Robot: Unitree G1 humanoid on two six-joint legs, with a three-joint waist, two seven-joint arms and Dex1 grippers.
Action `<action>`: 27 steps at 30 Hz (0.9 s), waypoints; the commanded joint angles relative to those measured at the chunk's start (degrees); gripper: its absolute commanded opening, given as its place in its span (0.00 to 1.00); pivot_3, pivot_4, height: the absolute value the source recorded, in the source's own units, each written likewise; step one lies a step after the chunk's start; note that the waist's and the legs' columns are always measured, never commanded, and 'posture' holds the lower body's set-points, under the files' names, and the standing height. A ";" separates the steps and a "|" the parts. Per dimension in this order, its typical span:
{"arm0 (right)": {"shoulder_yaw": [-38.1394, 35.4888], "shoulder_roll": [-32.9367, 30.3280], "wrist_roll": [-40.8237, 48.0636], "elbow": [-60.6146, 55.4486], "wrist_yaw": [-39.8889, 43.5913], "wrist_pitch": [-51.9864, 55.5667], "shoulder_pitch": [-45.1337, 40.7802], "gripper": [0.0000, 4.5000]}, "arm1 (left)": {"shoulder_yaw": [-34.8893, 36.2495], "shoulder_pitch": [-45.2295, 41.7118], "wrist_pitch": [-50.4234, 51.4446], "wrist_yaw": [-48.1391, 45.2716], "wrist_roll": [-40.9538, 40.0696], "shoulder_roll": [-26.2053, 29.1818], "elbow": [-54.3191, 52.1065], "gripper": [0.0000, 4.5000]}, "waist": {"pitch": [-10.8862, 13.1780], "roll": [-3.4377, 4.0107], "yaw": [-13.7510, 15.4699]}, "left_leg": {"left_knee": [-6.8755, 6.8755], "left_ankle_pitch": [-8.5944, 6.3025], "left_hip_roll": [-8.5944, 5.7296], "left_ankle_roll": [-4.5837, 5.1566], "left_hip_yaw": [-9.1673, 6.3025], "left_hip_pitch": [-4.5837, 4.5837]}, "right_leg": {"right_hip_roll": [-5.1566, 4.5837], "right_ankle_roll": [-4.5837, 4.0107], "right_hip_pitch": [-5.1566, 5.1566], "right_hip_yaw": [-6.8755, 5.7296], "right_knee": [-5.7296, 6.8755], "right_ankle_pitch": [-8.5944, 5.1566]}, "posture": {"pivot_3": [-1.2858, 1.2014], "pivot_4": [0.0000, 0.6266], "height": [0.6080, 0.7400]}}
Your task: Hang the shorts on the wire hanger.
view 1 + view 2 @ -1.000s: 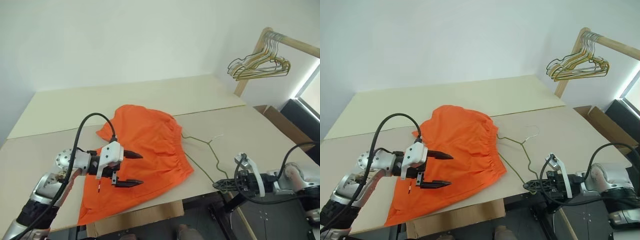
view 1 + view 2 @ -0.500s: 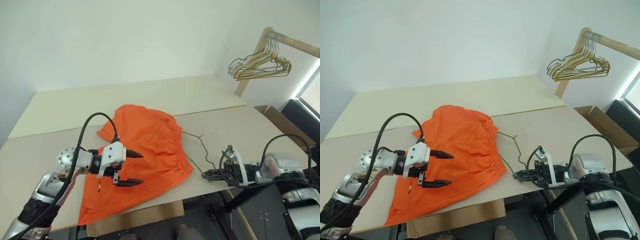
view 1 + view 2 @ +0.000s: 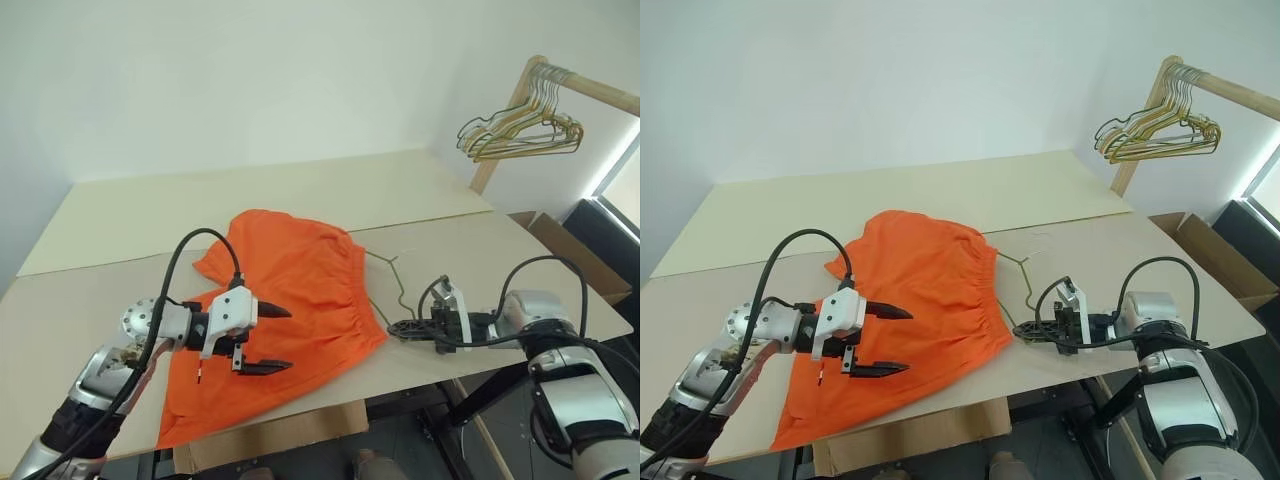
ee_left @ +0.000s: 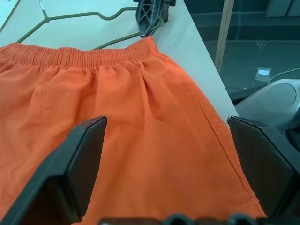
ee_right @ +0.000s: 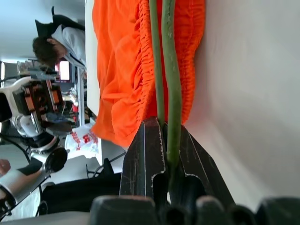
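A big pale table [image 3: 300, 195] stands by a plain white wall. Its top is made of two flat boards, one behind the other. In the right corner a wooden rail [image 3: 590, 92] holds a bunch of gold and green wire hangers [image 3: 520, 128]. A brown cardboard box [image 3: 565, 250] sits on the floor past the table's right end.

There is one pair of orange shorts [image 3: 925, 300], lying flat near the front edge. One thin olive wire hanger [image 3: 392, 285] lies just beside the stretchy waistband, on the right.

There are two grippers. The left gripper [image 3: 268, 338] hangs over the shorts with its fingers spread wide, grasping nothing. The right gripper [image 3: 1025, 330] is clenched on the hanger's wire, right by the shorts' edge.
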 commanded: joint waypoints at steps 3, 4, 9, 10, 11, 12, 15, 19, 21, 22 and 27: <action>-6.69 1.77 -2.16 3.36 -5.42 -8.15 -1.84 0.00 | 0.56 0.01 -0.93 0.74 -0.03 0.08 -1.72 0.99 | -0.01 -0.01 0.15 | 0.01 0.00 0.00 0.00 -0.01 0.01 | 0.00 0.01 0.03 0.00 -0.01 0.01 | 0.52 0.00 1.00; -7.57 2.19 -2.67 2.18 -6.73 -10.47 -1.04 0.00 | 0.59 0.06 -0.92 0.95 -0.05 -0.08 -1.61 0.99 | -0.01 -0.01 0.18 | 0.01 0.00 0.00 0.00 -0.01 0.01 | 0.00 0.01 0.03 0.00 -0.02 0.02 | 0.52 0.00 1.00; -9.58 3.18 -4.68 -7.90 -8.15 -22.80 4.77 0.00 | 0.18 0.02 -0.99 1.43 0.19 -0.25 -1.59 0.99 | -0.05 -0.01 0.68 | 0.02 0.00 0.00 0.00 -0.02 -0.02 | -0.01 0.05 0.03 0.00 -0.06 0.04 | 0.52 0.00 1.00; -9.48 3.23 -5.27 -10.84 -8.31 -25.25 6.00 0.00 | 0.21 0.00 -1.12 1.34 0.18 -0.16 -1.62 0.99 | -0.05 -0.01 0.81 | 0.02 0.00 0.00 0.00 -0.01 -0.02 | -0.01 0.05 0.02 0.01 -0.07 0.04 | 0.52 0.00 1.00; -9.47 3.22 -5.64 -12.61 -8.35 -26.61 6.78 0.00 | 0.17 -0.05 -1.16 1.34 0.20 -0.15 -1.67 0.99 | -0.05 0.00 0.89 | 0.02 0.00 0.00 0.00 -0.01 -0.03 | -0.01 0.05 0.01 0.01 -0.06 0.04 | 0.52 0.00 1.00; -9.31 3.15 -6.49 -14.84 -9.13 -28.67 7.35 0.00 | 0.27 -0.35 -1.23 1.21 0.21 -0.02 -1.59 0.99 | -0.04 0.01 0.93 | 0.02 0.00 0.00 0.00 -0.01 -0.03 | -0.02 0.06 -0.01 0.02 -0.05 0.04 | 0.52 0.00 1.00; -6.95 2.48 -11.28 -20.58 -11.65 -36.34 8.56 0.00 | 1.02 -1.94 -2.07 1.14 0.69 0.39 -0.47 0.99 | -0.02 0.12 0.97 | 0.01 0.00 0.00 0.00 0.01 -0.04 | -0.02 0.06 -0.06 0.03 -0.01 0.05 | 0.51 0.00 1.00; -5.47 1.89 -14.38 -24.30 -11.92 -40.57 7.34 0.00 | 4.29 -6.23 -3.39 1.17 -0.88 0.66 2.30 0.99 | -0.01 0.14 1.00 | 0.01 0.01 0.01 -0.01 0.01 -0.05 | 0.02 0.05 -0.10 0.02 0.01 0.04 | 0.52 0.00 1.00; -5.17 1.77 -14.89 -25.58 -11.35 -41.40 6.12 0.00 | 7.33 -10.35 -3.74 0.69 -3.32 0.79 4.62 0.99 | -0.01 0.13 1.04 | 0.00 0.01 0.01 -0.01 0.01 -0.06 | 0.02 0.05 -0.10 0.02 -0.02 0.05 | 0.52 0.00 1.00; -4.93 1.69 -15.19 -26.06 -11.02 -42.04 5.76 0.00 | 8.49 -12.13 -3.97 0.42 -4.23 0.76 5.77 0.99 | -0.01 0.14 1.07 | 0.02 0.01 0.00 -0.01 0.01 -0.07 | 0.01 0.04 -0.10 0.02 -0.02 0.05 | 0.52 0.00 1.00; -1.17 1.20 -18.14 -29.99 -8.15 -46.87 5.00 0.00 | 12.77 -28.20 -5.41 -1.22 -5.61 1.29 19.68 0.99 | -0.01 0.13 1.52 | 0.02 0.01 -0.01 -0.01 -0.01 -0.12 | 0.00 0.03 -0.12 -0.02 -0.10 0.06 | 0.54 0.00 1.00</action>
